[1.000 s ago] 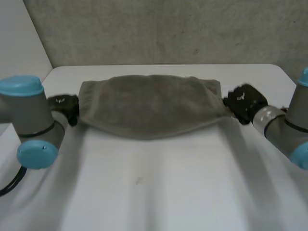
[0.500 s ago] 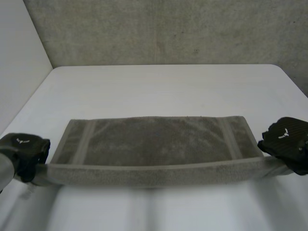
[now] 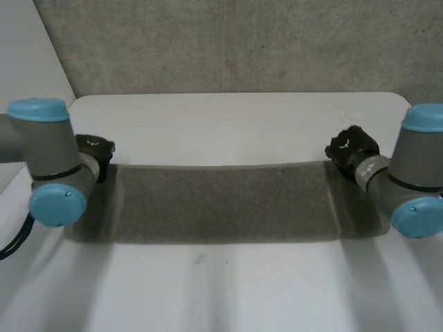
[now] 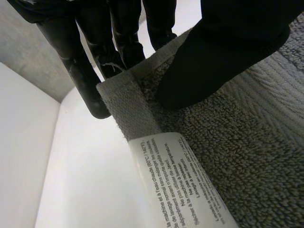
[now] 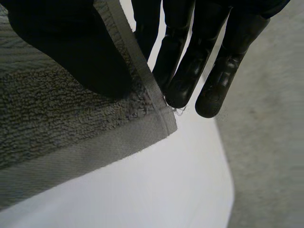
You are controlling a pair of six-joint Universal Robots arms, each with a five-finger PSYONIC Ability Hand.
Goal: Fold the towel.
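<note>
While towel (image 3: 221, 204) spans betw. our hands, left hand (image 3: 93, 152) & right hand (image 3: 351, 146) each pinch corner, thumb on top.

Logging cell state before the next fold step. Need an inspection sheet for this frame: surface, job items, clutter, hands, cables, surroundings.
surface: white table, flat.
job's things: grey towel, spanning between the two hands; white care label at the corner held by the left hand.
clutter: nothing seen.
hands: left hand pinches one towel corner, thumb on top, fingers beneath; right hand pinches another corner the same way.
cables: black cable by the left arm.
surroundings: grey wall behind the table; white panel on the left arm's side.
</note>
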